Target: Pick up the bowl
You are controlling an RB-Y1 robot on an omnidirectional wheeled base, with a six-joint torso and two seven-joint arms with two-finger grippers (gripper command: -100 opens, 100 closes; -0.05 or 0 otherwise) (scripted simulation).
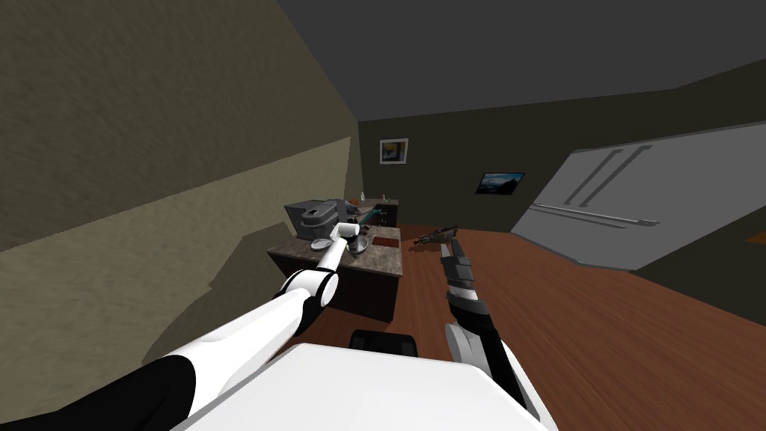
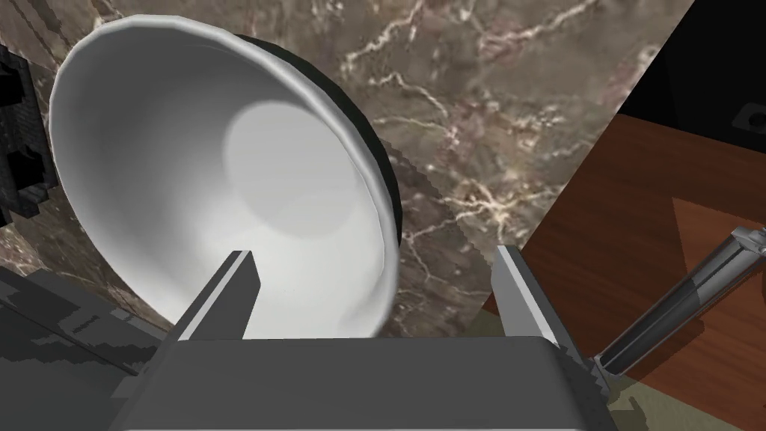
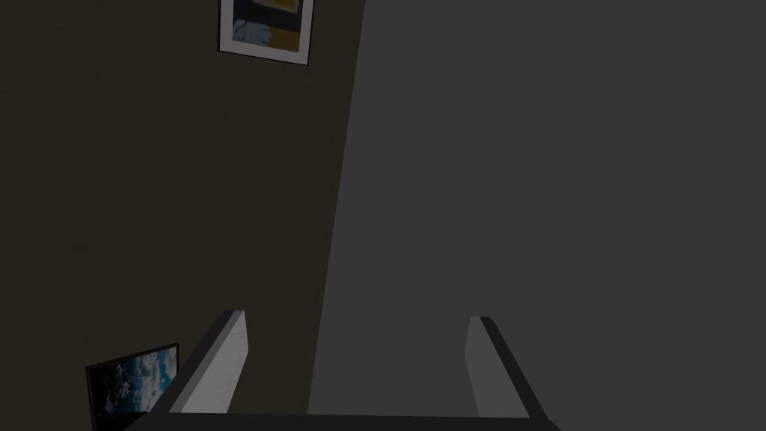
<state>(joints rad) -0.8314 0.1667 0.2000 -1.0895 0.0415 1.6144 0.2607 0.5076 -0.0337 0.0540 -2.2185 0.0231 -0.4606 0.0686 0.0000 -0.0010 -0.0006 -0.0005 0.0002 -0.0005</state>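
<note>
Left tool (image 2: 374, 254) wide open straddling rim of white bowl (image 2: 224, 164) on marbled bench (image 2: 486, 112), one finger inside for a wall pinch; right tool (image 3: 355, 318) idle, open.

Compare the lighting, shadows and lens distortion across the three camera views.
Head view: the wide lens splays and tilts the olive wall, with a darker shadow patch low on it. Left wrist view: the white round bowl is bright, a paler spot at its base, on the brown marbled countertop. Right wrist view: dim overall, the right gripper open and barely lit.
</note>
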